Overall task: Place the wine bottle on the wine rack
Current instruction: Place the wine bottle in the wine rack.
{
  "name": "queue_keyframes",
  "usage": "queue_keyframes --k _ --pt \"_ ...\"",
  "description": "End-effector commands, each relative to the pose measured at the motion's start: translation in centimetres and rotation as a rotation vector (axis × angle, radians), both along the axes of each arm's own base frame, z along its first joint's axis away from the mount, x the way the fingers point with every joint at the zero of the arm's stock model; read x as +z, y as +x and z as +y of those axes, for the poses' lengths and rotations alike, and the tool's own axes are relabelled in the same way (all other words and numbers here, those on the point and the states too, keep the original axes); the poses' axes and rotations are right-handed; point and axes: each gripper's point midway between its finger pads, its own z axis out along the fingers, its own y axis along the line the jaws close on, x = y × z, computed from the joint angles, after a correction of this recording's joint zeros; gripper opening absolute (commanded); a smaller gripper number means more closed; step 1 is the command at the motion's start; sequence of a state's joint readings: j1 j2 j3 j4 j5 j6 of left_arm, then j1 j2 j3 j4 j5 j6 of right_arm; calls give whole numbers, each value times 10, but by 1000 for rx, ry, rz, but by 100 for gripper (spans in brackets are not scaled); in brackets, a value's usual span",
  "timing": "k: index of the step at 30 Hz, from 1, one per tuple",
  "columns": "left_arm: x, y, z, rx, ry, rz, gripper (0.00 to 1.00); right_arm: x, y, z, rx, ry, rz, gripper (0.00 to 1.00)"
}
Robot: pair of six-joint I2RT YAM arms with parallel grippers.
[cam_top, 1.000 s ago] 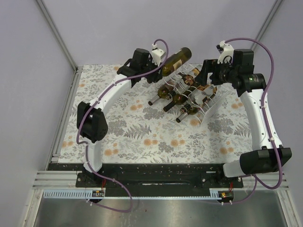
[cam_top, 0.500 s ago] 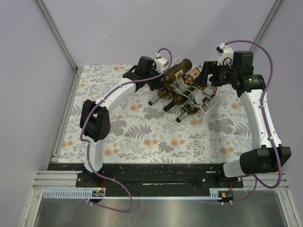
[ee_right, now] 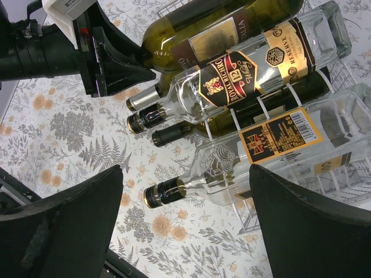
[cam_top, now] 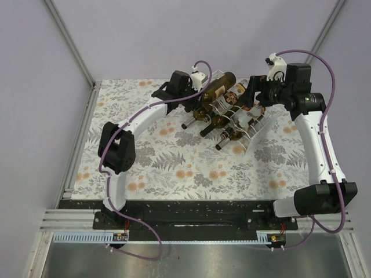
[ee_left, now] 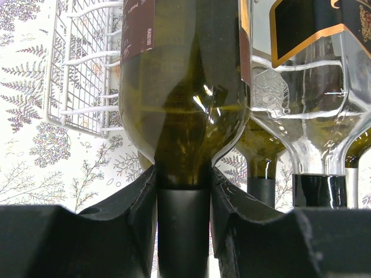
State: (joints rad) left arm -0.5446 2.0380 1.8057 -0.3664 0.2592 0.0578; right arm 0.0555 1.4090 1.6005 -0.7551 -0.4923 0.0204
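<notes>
Though the wine bottle [cam_top: 219, 86] looks cradled on the wine rack [ee_left: 81, 69], left claw [ee_left: 182, 197] clamps its neck unreleased; right claw [ee_right: 185, 197] gapes.

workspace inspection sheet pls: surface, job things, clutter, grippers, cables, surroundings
surface: floral-print tablecloth, lying flat.
job's things: dark green glass wine bottle lies tilted at the top of the pale thin-ribbed wine rack, neck held.
clutter: other bottles lying in the rack's cradles.
grippers: left gripper, fingers shut on the bottle's neck; right gripper open near the rack, holding nothing.
cables: purple cables looped along both arms.
surroundings: pale walls, metal frame posts.
</notes>
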Motion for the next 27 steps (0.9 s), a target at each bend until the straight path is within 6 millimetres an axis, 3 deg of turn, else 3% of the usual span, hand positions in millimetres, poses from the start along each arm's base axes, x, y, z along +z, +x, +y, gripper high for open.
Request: queue_keyframes --k 1,7,14,27 --pt "60 10 -20 -38 -116 -170 31 19 -4 1 10 25 -57 97" --pt "59 13 -23 -48 -98 -176 36 18 -4 1 13 25 -57 97" --pt "57 14 -30 -58 -84 -178 49 20 -6 1 14 24 -62 97" --pt "53 16 -28 -59 -52 -190 54 20 -6 2 19 25 -61 97"
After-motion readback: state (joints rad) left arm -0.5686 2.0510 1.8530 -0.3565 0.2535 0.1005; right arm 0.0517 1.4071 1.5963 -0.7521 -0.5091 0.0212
